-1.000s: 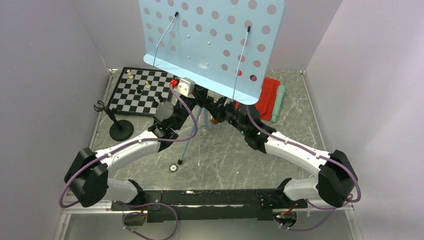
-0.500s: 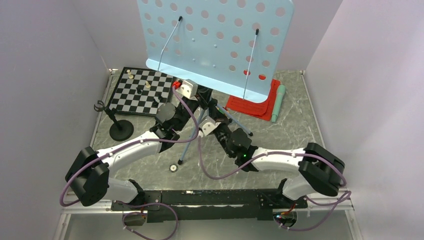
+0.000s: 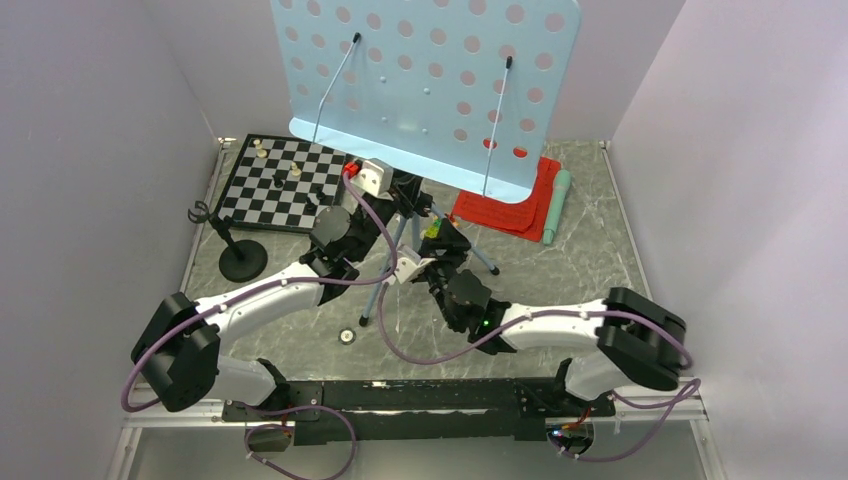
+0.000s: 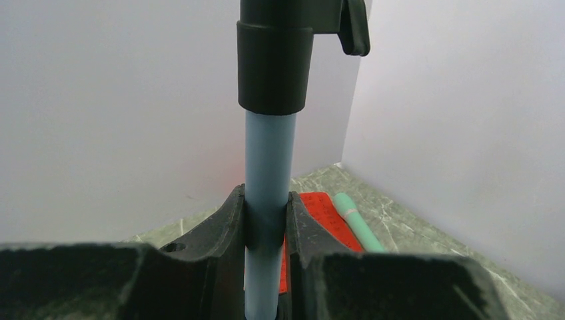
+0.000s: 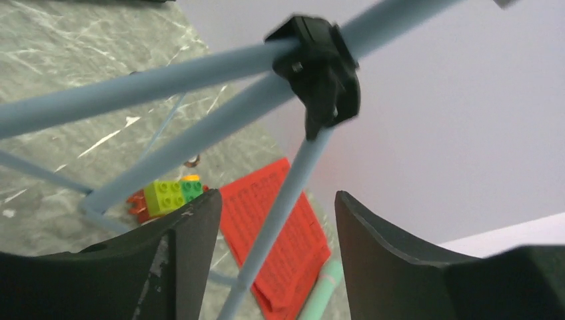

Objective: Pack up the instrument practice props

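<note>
At the far left the small black mic stand (image 3: 240,262) stands upright on the table just beside the chessboard (image 3: 283,182). The left gripper (image 4: 266,217) is clamped on the pole of the light blue music stand (image 3: 430,80) below its black collar, the perforated desk upright above. The right gripper (image 5: 276,200) is spread wide near the tripod legs – one leg crosses the gap untouched – with a block toy (image 5: 170,195) beyond. Further right lie the red sheet-music pages (image 3: 500,212), the mint-green microphone (image 3: 555,205) along their right edge.
</note>
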